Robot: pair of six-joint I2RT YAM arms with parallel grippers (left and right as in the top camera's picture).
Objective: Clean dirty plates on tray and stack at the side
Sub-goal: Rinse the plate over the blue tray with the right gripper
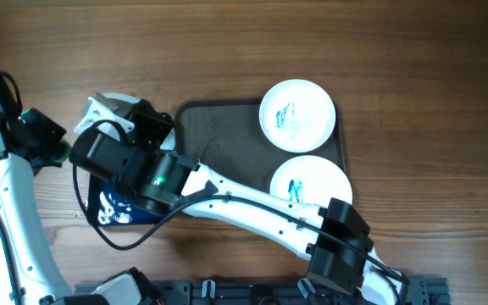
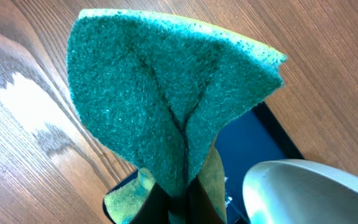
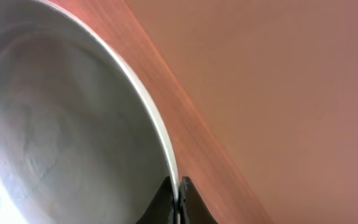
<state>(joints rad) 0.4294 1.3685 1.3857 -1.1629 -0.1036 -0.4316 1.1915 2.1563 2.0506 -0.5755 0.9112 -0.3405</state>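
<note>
Two white plates with blue-teal scribbles lie on the right side of the dark grey tray (image 1: 223,135): one at the far right (image 1: 297,114), one nearer (image 1: 310,180). My right gripper (image 1: 122,119) reaches across to the tray's left and is shut on the rim of a third plate (image 1: 104,108), held tilted. In the right wrist view the jaws (image 3: 179,196) pinch that plate's edge (image 3: 61,124). My left gripper (image 1: 55,150) is beside it, shut on a green sponge (image 2: 166,93). The left jaws (image 2: 182,208) show in front of the sponge. The held plate's rim shows in the left wrist view (image 2: 309,193).
A smaller glossy blue tray (image 1: 113,212) lies under my right arm at the front left, also visible below the sponge (image 2: 257,140). The right arm (image 1: 252,203) spans the table's front diagonally. Bare wooden table lies beyond the dark tray.
</note>
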